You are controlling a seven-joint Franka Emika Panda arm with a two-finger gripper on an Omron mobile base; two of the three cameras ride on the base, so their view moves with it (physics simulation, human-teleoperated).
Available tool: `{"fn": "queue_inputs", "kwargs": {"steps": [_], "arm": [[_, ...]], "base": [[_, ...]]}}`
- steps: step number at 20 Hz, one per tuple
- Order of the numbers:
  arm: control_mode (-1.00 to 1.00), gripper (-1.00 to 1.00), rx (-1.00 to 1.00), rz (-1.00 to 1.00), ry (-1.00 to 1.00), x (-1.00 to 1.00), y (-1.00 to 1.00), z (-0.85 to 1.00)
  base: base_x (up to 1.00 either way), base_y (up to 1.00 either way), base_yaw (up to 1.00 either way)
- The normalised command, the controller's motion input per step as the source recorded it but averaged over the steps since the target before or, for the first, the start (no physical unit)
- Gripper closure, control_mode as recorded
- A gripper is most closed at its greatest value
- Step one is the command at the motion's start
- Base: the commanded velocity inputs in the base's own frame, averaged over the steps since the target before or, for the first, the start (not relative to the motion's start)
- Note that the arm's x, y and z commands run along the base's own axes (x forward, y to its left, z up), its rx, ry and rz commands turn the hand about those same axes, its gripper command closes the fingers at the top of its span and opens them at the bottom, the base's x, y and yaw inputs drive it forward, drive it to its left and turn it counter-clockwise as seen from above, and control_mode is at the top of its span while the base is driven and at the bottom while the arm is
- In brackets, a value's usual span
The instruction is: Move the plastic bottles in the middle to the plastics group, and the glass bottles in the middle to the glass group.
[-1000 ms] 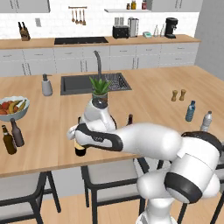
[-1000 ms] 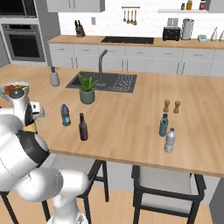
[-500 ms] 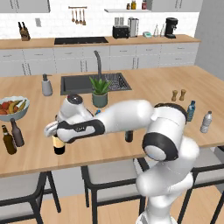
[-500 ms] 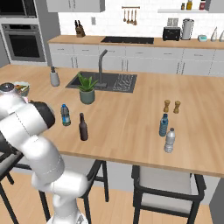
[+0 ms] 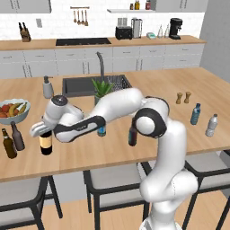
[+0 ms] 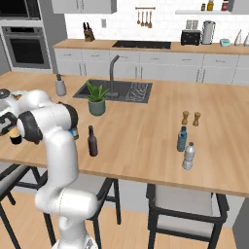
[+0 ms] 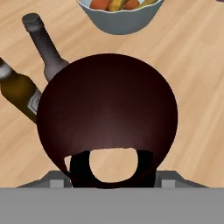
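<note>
My gripper (image 5: 42, 130) is shut on the neck of the tall black wine bottle (image 5: 45, 144) with a tan label, holding it upright low over the counter's left end. Just left of it stand the glass group's grey-brown bottle (image 5: 17, 136) and amber bottle (image 5: 8, 144). From the hand view the wine bottle's dark shoulder (image 7: 107, 113) fills the middle, with the grey-brown bottle (image 7: 46, 46) and amber bottle (image 7: 19, 92) beyond. The brown beer bottle (image 6: 92, 141) and the blue-banded water bottle (image 5: 102, 131) stand mid-counter, partly behind my arm. The plastics group (image 5: 195, 114) is at the far right.
A fruit bowl (image 5: 18, 113) sits behind the glass group. A potted plant (image 6: 97, 99), the sink (image 6: 127, 91) and a soap dispenser (image 5: 47, 87) are farther back. Salt and pepper shakers (image 6: 190, 118) stand near the plastics group. Stools line the counter's near edge.
My arm has swung left across the counter, carrying the wine bottle from the middle near the plant to a spot beside the glass group.
</note>
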Motion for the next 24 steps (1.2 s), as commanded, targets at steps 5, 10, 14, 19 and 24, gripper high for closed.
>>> {"fn": "queue_inputs", "kwargs": {"steps": [5, 10, 14, 19, 24], "arm": [[-1.0, 1.0, 0.0, 0.0, 0.0, 0.08, 0.48, -0.13], [-1.0, 1.0, 0.0, 0.0, 0.0, 0.12, 0.32, -0.02], [-1.0, 1.0, 0.0, 0.0, 0.0, 0.27, 0.18, 0.0], [-1.0, 1.0, 0.0, 0.0, 0.0, 0.21, 0.0, 0.0], [-1.0, 1.0, 0.0, 0.0, -0.02, 0.2, 0.0, 0.0]], "base": [[0.0, 0.0, 0.0], [0.0, 0.0, 0.0], [0.0, 0.0, 0.0], [0.0, 0.0, 0.0], [0.0, 0.0, 0.0]]}}
